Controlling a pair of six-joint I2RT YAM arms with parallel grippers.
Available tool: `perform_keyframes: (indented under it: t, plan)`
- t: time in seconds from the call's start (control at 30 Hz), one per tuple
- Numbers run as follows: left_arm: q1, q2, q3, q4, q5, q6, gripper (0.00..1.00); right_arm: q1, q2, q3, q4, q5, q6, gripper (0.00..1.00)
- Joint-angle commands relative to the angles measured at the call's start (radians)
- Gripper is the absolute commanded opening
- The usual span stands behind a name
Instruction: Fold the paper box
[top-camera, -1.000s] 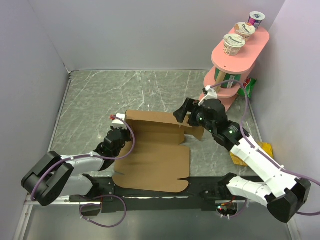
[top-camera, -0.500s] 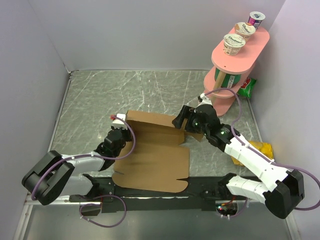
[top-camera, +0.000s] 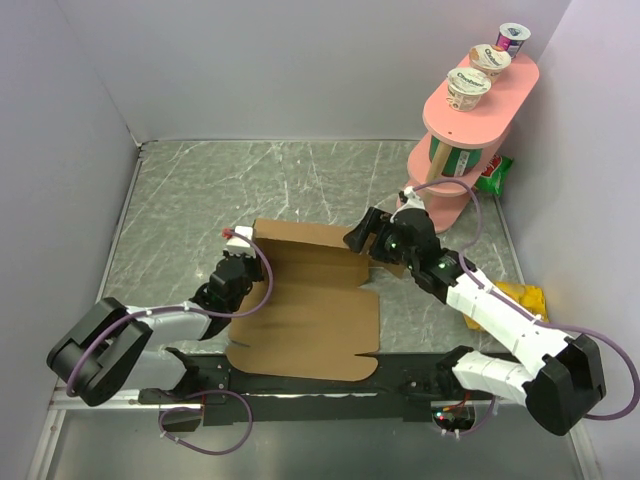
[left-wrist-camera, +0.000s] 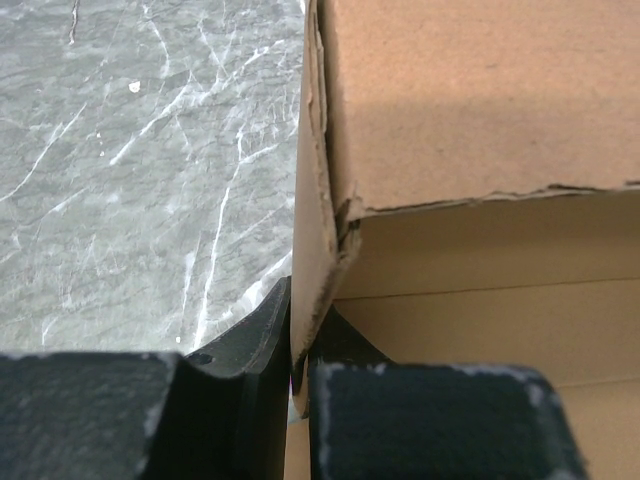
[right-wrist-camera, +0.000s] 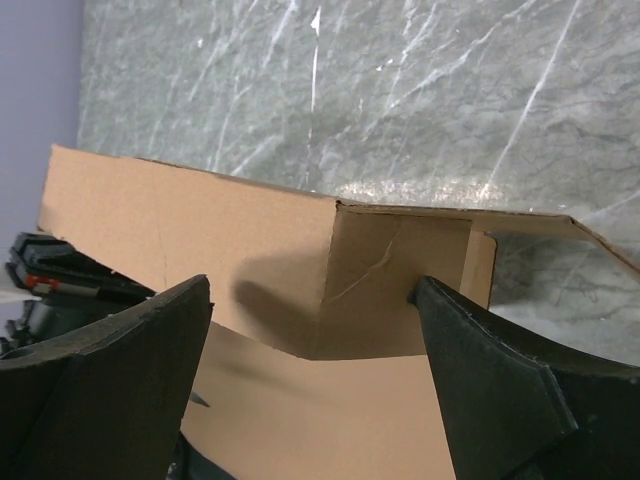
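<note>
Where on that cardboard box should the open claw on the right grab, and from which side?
Probably the short upright flap at the far right corner of the cardboard box, coming from above with the right gripper, one finger on each face. It stands as a thin wall; the base lies flat on the table.

Robot lab test cell, plain lilac walls (top-camera: 300, 60) w/ marble-look tabletop (top-camera: 250, 190), pink prop shelf (top-camera: 510, 88)
</note>
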Motion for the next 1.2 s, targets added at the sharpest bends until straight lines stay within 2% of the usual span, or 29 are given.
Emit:
perform_keyframes:
  t: [0.0,0.2,0.47,0.6,0.97,1.17]
  plan:
    - [-0.004,0.012,0.030,0.027,0.040,-0.023,0.12,-0.021,0.007,0.003,0.067,-0.063,0.032,0.89]
    - [-0.006,0.004,0.027,0.030,0.054,-0.014,0.13,-0.050,0.021,-0.027,0.107,-0.106,0.057,0.87]
    - [-0.014,-0.005,0.030,0.022,0.056,0.001,0.12,-0.079,0.023,-0.040,0.151,-0.160,0.080,0.72]
    - [-0.021,0.000,0.034,0.017,0.063,0.015,0.12,-0.095,0.030,-0.057,0.202,-0.224,0.112,0.69]
    - [-0.066,0.021,0.048,0.014,0.017,0.062,0.11,-0.114,0.017,-0.089,0.269,-0.283,0.158,0.64]
    - [-0.083,0.030,0.056,0.007,0.003,0.069,0.12,-0.131,0.006,-0.110,0.286,-0.300,0.172,0.46]
